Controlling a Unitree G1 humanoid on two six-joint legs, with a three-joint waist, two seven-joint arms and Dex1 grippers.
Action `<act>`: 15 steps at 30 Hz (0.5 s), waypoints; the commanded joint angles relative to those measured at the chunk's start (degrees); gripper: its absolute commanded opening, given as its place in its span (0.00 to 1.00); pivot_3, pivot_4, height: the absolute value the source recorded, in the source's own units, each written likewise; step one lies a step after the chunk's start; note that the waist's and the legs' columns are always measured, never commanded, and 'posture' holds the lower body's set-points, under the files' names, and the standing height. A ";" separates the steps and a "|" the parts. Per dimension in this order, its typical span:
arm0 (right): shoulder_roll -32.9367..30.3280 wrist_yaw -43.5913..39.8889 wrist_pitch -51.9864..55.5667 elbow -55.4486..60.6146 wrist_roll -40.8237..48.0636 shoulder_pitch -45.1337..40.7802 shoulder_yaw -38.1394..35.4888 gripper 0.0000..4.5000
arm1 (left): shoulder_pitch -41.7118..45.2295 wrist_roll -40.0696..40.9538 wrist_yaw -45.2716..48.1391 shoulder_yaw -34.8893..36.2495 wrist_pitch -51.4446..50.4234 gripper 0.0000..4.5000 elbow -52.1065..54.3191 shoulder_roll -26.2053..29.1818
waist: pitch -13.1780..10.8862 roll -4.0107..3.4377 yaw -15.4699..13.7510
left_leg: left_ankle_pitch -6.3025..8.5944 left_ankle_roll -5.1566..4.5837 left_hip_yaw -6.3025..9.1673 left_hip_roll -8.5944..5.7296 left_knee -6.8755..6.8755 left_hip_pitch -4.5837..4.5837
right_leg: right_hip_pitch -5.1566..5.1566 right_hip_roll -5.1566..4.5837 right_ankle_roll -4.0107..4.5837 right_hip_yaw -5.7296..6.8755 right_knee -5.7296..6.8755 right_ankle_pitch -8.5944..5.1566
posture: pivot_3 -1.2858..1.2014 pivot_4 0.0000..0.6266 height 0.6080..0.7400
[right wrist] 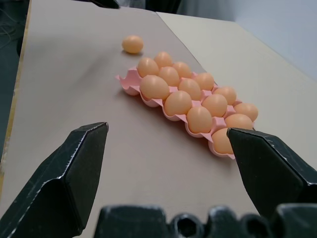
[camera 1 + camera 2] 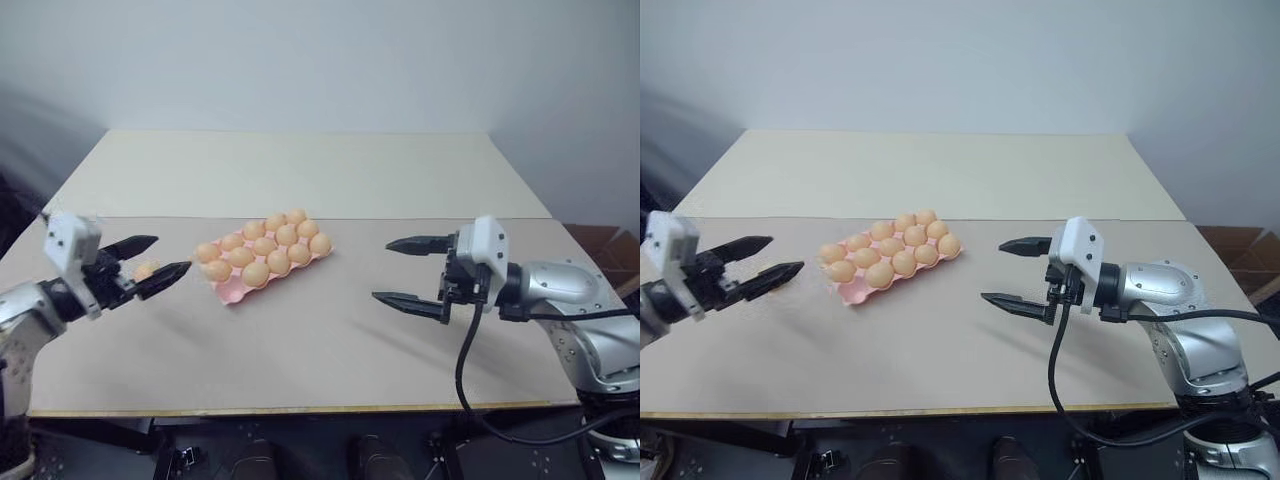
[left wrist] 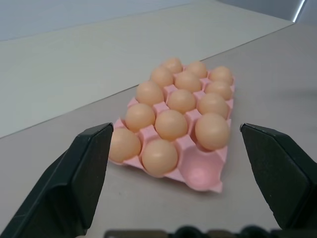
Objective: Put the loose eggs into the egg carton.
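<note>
The pale pink egg carton (image 2: 228,293) lies slantwise at the middle of the table. Eggs (image 2: 265,245) fill all its cups but the near-left corner cup (image 3: 200,171), which is bare. One loose egg (image 1: 132,43) rests on the table just left of the carton. From the left eye view this egg (image 2: 146,269) shows between the fingers of my left gripper (image 2: 172,254). That gripper is open, empty, hovering left of the carton and pointing at it. My right gripper (image 2: 382,270) is open and empty, right of the carton, pointing left.
The table has a tan near half (image 2: 320,350) and a paler far half (image 2: 300,170). A black cable (image 2: 465,370) hangs from the right arm over the table's front edge. Brown boxes (image 2: 600,245) stand off the table's right side.
</note>
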State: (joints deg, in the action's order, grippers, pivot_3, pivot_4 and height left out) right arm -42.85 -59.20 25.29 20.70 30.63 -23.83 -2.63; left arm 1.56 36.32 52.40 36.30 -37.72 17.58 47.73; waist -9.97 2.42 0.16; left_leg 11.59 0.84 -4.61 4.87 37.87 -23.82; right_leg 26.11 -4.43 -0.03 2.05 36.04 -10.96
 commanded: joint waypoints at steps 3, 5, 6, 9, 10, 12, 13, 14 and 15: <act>-0.93 -3.16 -2.29 -1.90 1.20 0.66 -2.10 1.00 | -16.20 0.37 4.33 14.81 1.79 0.99 8.55 -0.21 | 0.00 0.00 0.05 | 0.00 0.00 -0.03 0.00 0.00 0.01 | 0.02 -0.02 0.22 -0.01 0.00 -0.14 | 0.52 0.24 1.00; -1.27 -3.71 -2.29 -2.35 1.29 1.31 -2.64 1.00 | -20.38 0.80 5.08 18.06 2.60 0.99 9.76 -0.92 | 0.01 -0.02 -0.10 | 0.01 0.01 -0.04 0.01 -0.01 0.03 | 0.03 -0.02 0.24 0.00 0.01 -0.15 | 0.52 0.24 1.00; -1.46 -3.96 -2.38 -2.55 1.17 1.66 -2.81 1.00 | -21.49 1.97 4.87 19.47 2.16 0.99 10.47 -1.46 | 0.01 0.00 -0.22 | 0.01 0.02 -0.04 0.01 -0.01 0.04 | 0.03 -0.02 0.25 0.00 0.02 -0.16 | 0.52 0.24 1.00; -1.64 -4.58 -2.26 -2.67 1.48 2.07 -3.09 1.00 | -22.75 5.18 3.37 21.27 1.02 0.99 12.99 -2.71 | 0.02 0.00 -0.81 | 0.08 0.13 -0.04 0.02 -0.01 0.07 | 0.00 -0.06 0.25 0.03 -0.02 -0.16 | 0.52 0.24 1.00; -1.62 -4.67 -2.24 -2.71 1.46 2.04 -3.06 1.00 | -22.86 5.71 2.96 21.28 0.82 0.99 13.43 -2.75 | 0.02 0.00 -0.90 | 0.27 0.45 -0.04 0.02 -0.01 0.06 | -0.01 -0.05 0.25 0.03 -0.04 -0.16 | 0.52 0.24 1.00; -1.48 -4.68 -2.19 -2.86 1.28 1.88 -2.89 1.00 | -22.98 6.34 2.00 21.14 0.71 0.99 13.90 -2.73 | 0.02 0.00 -0.92 | 0.28 0.47 -0.04 0.01 -0.01 0.05 | -0.01 -0.05 0.25 0.03 -0.04 -0.16 | 0.52 0.24 1.00; -1.42 -4.68 -2.16 -2.95 1.23 1.78 -2.83 1.00 | -23.00 6.57 1.63 21.06 0.70 0.99 14.01 -2.67 | 0.02 0.00 -0.85 | 0.28 0.47 -0.04 0.01 -0.01 0.05 | 0.00 -0.04 0.24 0.02 -0.04 -0.16 | 0.52 0.24 1.00; -1.38 -4.71 -2.14 -3.10 1.17 1.59 -2.72 1.00 | -22.89 6.97 1.07 20.96 0.58 0.99 14.22 -2.76 | 0.02 0.00 -0.82 | 0.27 0.45 -0.04 0.01 -0.01 0.03 | 0.02 -0.02 0.24 0.01 -0.03 -0.16 | 0.52 0.24 1.00; -1.35 -4.77 -2.19 -3.27 1.07 1.40 -2.57 1.00 | -22.82 7.24 0.58 20.85 0.50 0.99 14.43 -2.85 | 0.02 0.00 -0.80 | 0.18 0.29 -0.05 0.02 -0.01 0.02 | 0.02 -0.01 0.25 0.00 -0.03 -0.16 | 0.52 0.24 1.00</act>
State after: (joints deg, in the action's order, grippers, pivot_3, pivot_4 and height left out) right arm -43.76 -63.62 24.14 16.99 30.65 -21.51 -3.43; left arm -21.28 42.44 53.96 56.08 -37.50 30.65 44.74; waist -9.95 2.42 -0.64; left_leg 11.64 0.92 -4.65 4.89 37.86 -23.79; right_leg 26.14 -4.43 0.22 2.05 36.01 -11.12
